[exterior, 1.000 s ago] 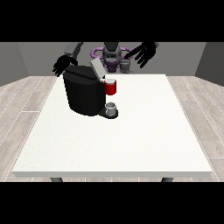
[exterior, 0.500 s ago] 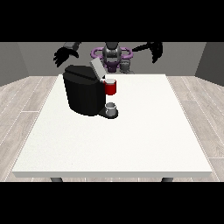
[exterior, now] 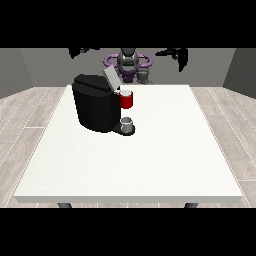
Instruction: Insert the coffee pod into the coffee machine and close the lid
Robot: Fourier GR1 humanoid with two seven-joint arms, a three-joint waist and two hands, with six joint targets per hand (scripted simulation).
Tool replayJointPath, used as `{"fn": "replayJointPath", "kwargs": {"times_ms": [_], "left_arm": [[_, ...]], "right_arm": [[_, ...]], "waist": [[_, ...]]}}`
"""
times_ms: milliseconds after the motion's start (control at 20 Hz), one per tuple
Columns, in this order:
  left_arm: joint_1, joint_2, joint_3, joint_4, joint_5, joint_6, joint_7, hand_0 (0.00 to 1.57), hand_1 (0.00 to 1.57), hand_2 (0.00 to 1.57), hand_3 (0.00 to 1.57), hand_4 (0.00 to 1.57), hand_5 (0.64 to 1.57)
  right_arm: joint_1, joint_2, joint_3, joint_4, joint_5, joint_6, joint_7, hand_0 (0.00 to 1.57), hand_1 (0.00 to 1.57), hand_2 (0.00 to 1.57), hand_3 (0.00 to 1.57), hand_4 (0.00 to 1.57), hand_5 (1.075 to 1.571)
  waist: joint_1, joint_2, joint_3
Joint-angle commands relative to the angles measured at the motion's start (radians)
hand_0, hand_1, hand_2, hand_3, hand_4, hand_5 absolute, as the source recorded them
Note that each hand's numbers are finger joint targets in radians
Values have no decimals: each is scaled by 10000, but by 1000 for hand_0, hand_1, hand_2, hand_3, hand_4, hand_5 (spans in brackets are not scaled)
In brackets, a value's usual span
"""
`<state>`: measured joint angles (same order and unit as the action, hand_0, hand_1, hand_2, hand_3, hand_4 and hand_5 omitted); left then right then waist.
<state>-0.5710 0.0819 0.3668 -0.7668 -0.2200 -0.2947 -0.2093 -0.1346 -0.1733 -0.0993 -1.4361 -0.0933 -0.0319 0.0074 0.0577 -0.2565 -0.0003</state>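
Up at the top of the frame, one robot hand at the view's right (exterior: 176, 54) is raised high above the far edge of the table (exterior: 150, 160); it has nothing in it, though whether its fingers are straight or curled I cannot tell. Its partner, the robot hand at the view's left (exterior: 82, 51), shows only as a dark shape against the top band, also holding nothing, its fingers impossible to make out.

On the big white table, left of centre, stands the black coffee machine (exterior: 95, 105), its grey lid (exterior: 111, 78) tilted up and open. A red thing at the machine (exterior: 126, 100) sits on its right side, and below that a small grey cup (exterior: 127, 123) rests on the machine's base. The pod itself I cannot pick out.

Pale wood-plank floor (exterior: 30, 115) spreads round the table, and plain grey walls (exterior: 240, 70) close the room behind the robot.
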Motion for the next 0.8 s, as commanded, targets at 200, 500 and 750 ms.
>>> {"fn": "replayJointPath", "kwargs": {"times_ms": [200,500,750], "left_arm": [[898,-107,-230,-1328,695,-392,126,0,0,0,0,0,1571],[2183,-801,-1408,-2815,1243,255,331,0,0,0,0,0,1571],[2507,-673,-1138,-3869,1619,148,1196,0,0,0,0,0,1571]], "right_arm": [[-889,190,794,-499,391,204,569,0,0,0,0,0,1571],[-1269,1,696,-13,502,628,205,0,0,0,0,161,1571],[-1533,347,912,65,595,624,399,0,0,0,0,0,1571]], "waist": [[395,557,2],[761,685,5],[753,1251,5]]}}
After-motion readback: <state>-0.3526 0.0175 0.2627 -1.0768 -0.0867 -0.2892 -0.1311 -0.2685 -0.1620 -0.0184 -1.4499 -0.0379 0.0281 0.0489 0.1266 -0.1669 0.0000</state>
